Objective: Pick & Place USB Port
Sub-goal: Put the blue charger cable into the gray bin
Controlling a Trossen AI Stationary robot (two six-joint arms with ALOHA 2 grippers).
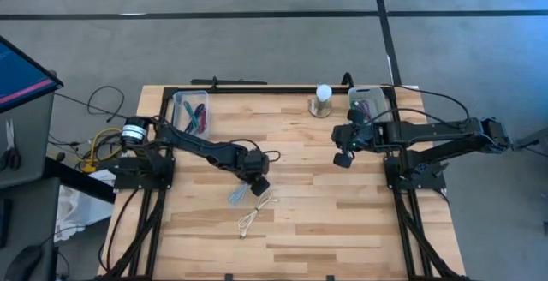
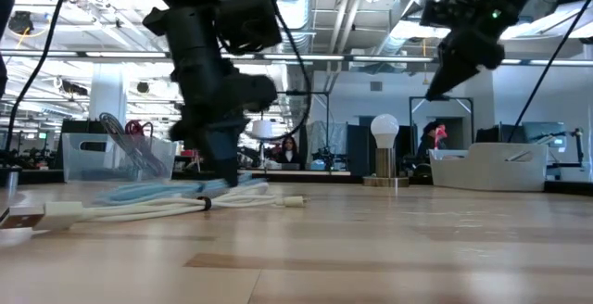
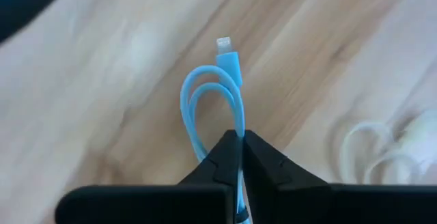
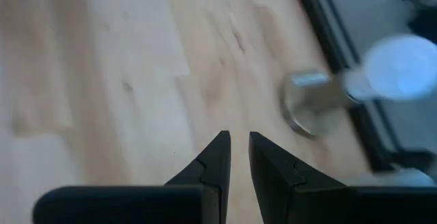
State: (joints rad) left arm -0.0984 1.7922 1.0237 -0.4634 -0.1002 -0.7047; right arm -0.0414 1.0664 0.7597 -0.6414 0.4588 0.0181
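In the high view the counter [image 1: 342, 230] lies bare across its lower right and lower left. At centre, the left gripper [image 1: 259, 185], jaws closed on the blue cable [image 1: 238, 194], crowds the white cable [image 1: 255, 213] just below. Along the upper edge stand a left bin [image 1: 190, 111], a bulb lamp [image 1: 322, 100] and a right bin [image 1: 366, 99]; the right gripper [image 1: 343, 158] hangs below them.

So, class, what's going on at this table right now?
The left gripper is down at the wooden table with its jaws shut on a blue cable, whose loop and plug end poke out ahead of it. A white cable lies beside it. The right gripper hangs above the table, holding nothing, near a small lamp-like bulb on a stand. Clear bins sit at the back edge.
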